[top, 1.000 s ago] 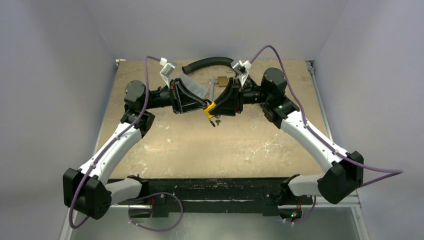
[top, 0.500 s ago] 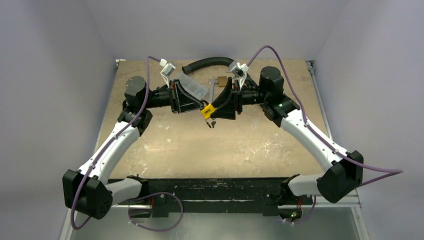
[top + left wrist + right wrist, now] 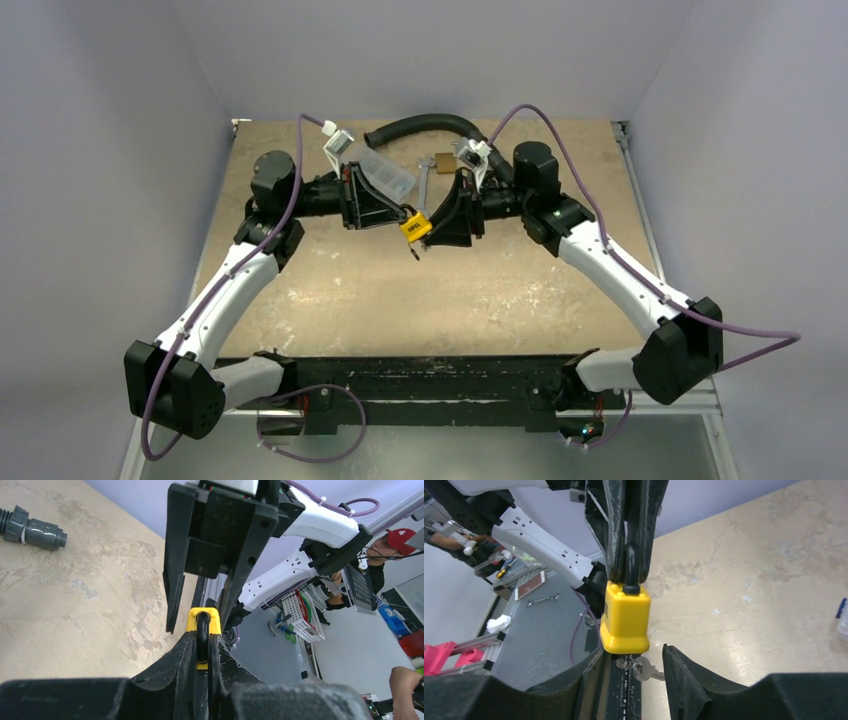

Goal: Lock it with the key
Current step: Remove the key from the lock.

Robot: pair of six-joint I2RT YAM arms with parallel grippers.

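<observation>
Holds the yellow padlock still, pinches its shackle in the left pincer to steady it above the tabletop, and spreads the right pincer around the key, seemingly seated in the keyhole, for turning.

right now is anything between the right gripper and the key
Nothing visible. The key sticks out of the bottom of the yellow padlock, already in the gap of the open right gripper. The left gripper holds the padlock from the left by its shackle, clear of the key.
</observation>
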